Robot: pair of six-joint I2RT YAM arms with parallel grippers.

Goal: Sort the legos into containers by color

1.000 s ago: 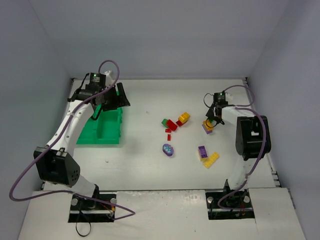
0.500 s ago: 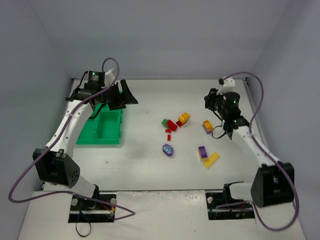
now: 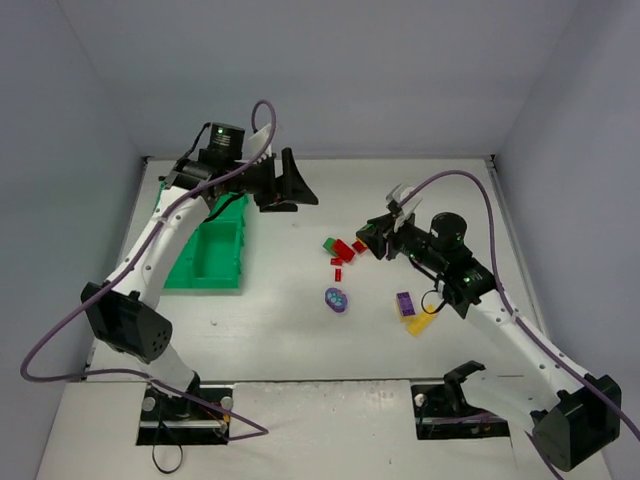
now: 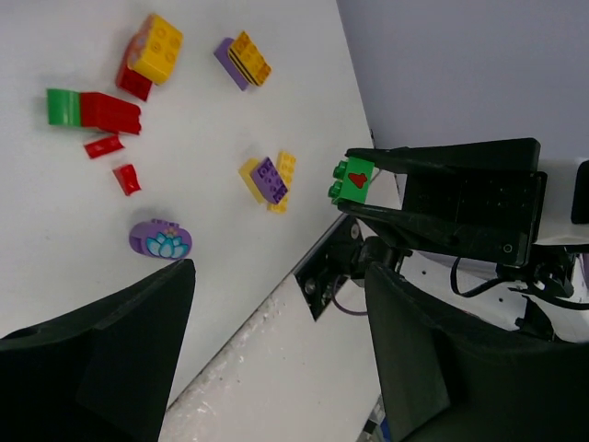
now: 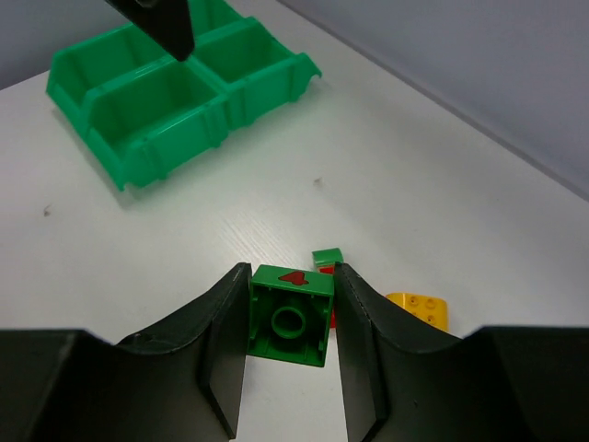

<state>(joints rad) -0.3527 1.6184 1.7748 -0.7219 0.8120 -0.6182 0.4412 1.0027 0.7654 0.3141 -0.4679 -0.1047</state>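
top view: left pincer (image 3: 290,185) hangs over the desk (image 3: 280,335), just right of the tray (image 3: 205,262); right pincer (image 3: 378,238) sits above the bricks (image 3: 345,248). left wrist: jaws spread wide, nothing between them. right wrist: jaws clamped on a green brick (image 5: 293,313), lifted off the desk, well apart from the tray.

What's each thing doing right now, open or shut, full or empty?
Right claw: shut on the green brick, held in the air.
Left claw: open, holding nothing.
Green tray: looks empty where it shows.
Purple oval piece: lying loose, not sorted yet.
Red bricks: loose, not sorted yet.
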